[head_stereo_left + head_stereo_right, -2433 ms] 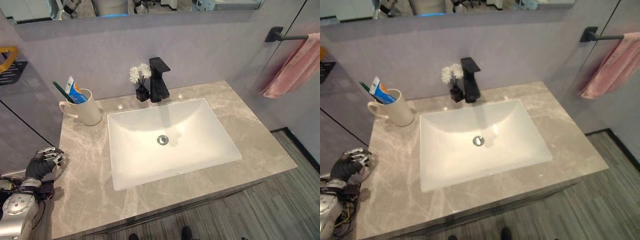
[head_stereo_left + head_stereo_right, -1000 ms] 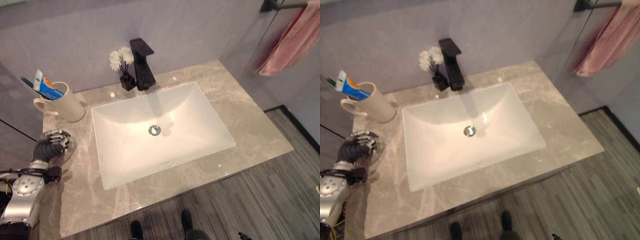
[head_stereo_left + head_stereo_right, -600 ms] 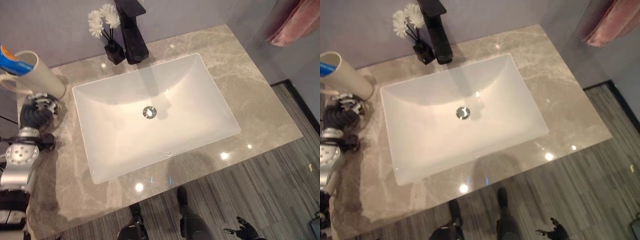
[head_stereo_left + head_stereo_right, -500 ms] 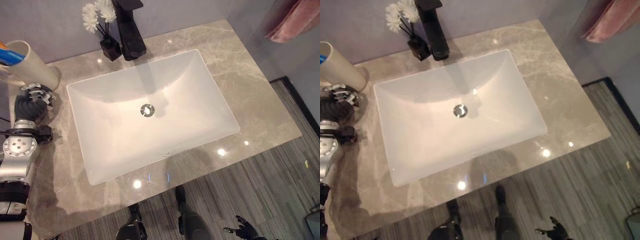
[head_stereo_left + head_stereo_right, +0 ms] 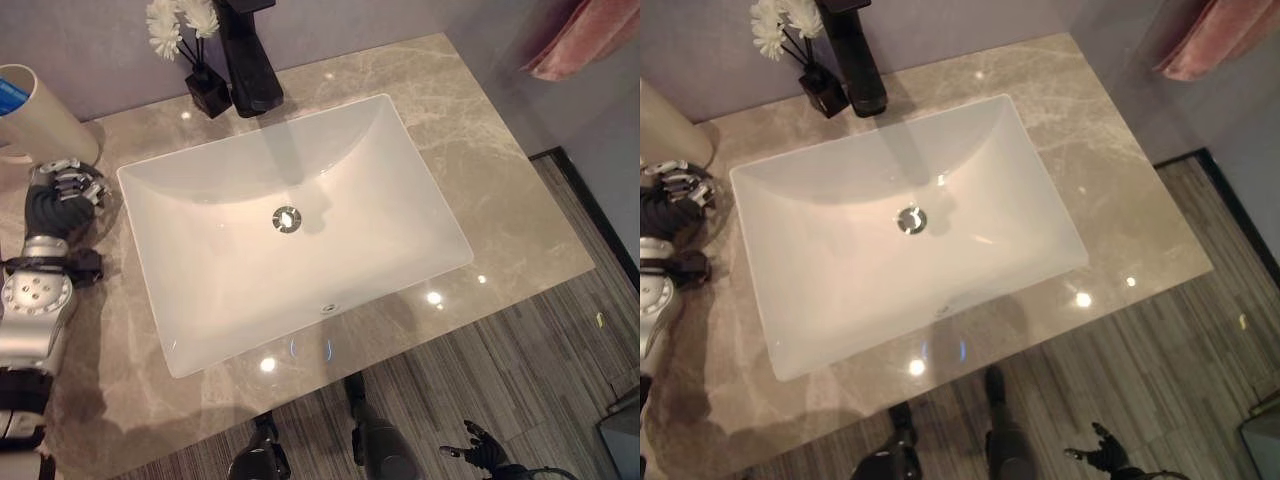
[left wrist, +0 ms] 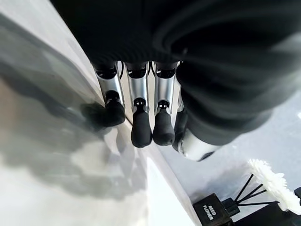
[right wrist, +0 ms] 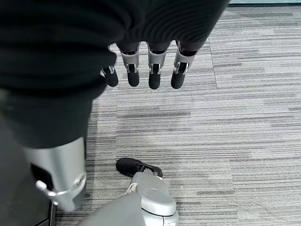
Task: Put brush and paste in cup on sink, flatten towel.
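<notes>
Cup: cup [image 5: 35,115] stands on the surface [image 5: 480,170] at 10 o'clock of the sink [image 5: 290,225], paste [image 5: 10,95] showing inside.
Towel: towel [image 5: 585,40] hangs at 2 o'clock; likely soft, limp, best taken by its edge.
Left hand: left hand [image 5: 62,195] rests by the cup, fingers relaxed, empty.
Right hand: right hand [image 7: 141,70] hangs over the floor, fingers straight, empty.
Writing: small print on the flower vase [image 6: 214,212], reads "REED FLOWER".

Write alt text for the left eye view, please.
A white sink basin fills a marble counter, with the left hand resting beside a cream cup. A black faucet and white flowers stand behind; a pink towel hangs at right.
</notes>
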